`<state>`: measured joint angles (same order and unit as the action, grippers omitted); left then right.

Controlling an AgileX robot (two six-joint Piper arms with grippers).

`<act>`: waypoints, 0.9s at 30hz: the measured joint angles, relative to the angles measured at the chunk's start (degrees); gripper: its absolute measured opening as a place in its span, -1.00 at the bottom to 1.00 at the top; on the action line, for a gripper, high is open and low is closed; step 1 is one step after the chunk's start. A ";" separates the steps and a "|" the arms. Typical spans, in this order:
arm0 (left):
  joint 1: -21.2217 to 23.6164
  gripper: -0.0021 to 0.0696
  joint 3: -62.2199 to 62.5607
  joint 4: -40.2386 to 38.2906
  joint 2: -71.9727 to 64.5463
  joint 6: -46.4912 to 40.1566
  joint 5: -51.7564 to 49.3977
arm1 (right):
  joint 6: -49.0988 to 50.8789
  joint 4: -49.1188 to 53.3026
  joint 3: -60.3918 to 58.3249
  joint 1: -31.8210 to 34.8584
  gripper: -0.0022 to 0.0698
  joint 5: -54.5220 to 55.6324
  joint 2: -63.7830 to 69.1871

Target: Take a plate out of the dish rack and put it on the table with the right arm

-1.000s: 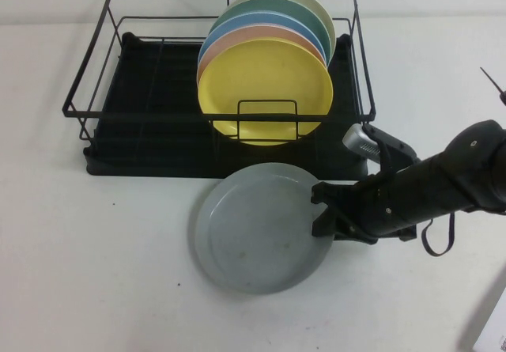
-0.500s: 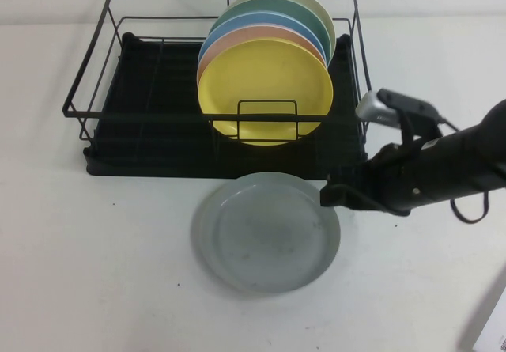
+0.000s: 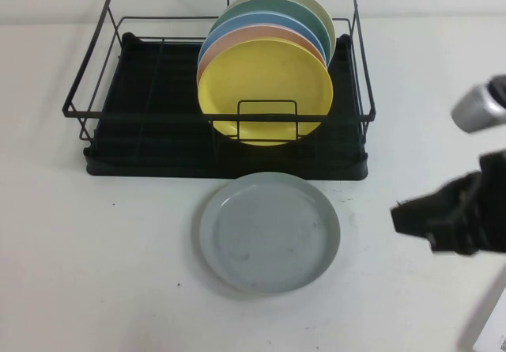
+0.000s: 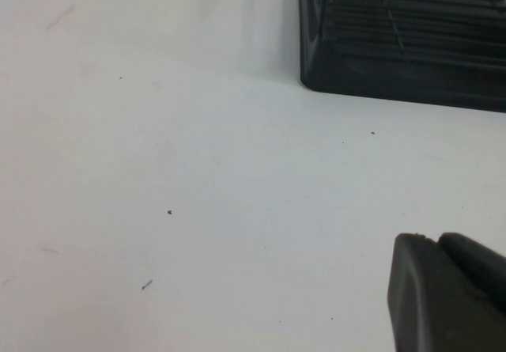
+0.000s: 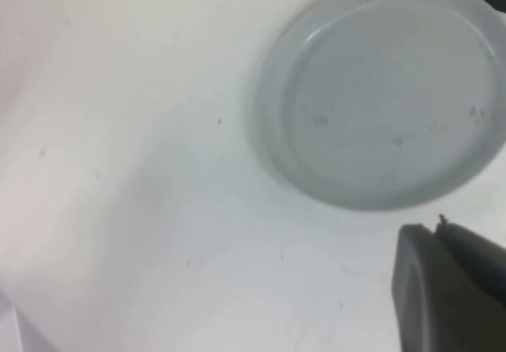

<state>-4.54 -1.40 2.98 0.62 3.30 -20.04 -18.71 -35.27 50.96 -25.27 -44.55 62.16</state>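
The pale grey-white plate (image 3: 269,231) lies flat on the white table (image 3: 103,265), just in front of the black wire dish rack (image 3: 158,142). It also shows in the right wrist view as the plate (image 5: 387,91). My right gripper (image 3: 405,215) hangs at the right side of the table, well clear of the plate, shut with nothing in it; its tips show as the right gripper (image 5: 433,229). My left gripper (image 4: 431,241) shows only in its wrist view, shut and empty above bare table near the rack's corner (image 4: 316,59).
In the rack stand several coloured plates on edge, a yellow plate (image 3: 265,91) foremost, with pink, blue, green and cream ones behind. The rack's left half holds nothing. A white object's corner (image 3: 490,328) sits at the bottom right.
My right gripper let go of the plate's right rim, drew back to the right and shut. The plate now lies flat on the table.
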 joint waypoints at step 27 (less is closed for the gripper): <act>0.00 -0.95 0.00 0.00 0.00 0.00 0.00 | -7.32 12.19 -46.15 11.91 -0.99 37.81 -35.63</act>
<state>-4.54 -1.40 2.98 0.62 3.30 -20.04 -26.04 -23.08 4.81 -13.36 -6.74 26.53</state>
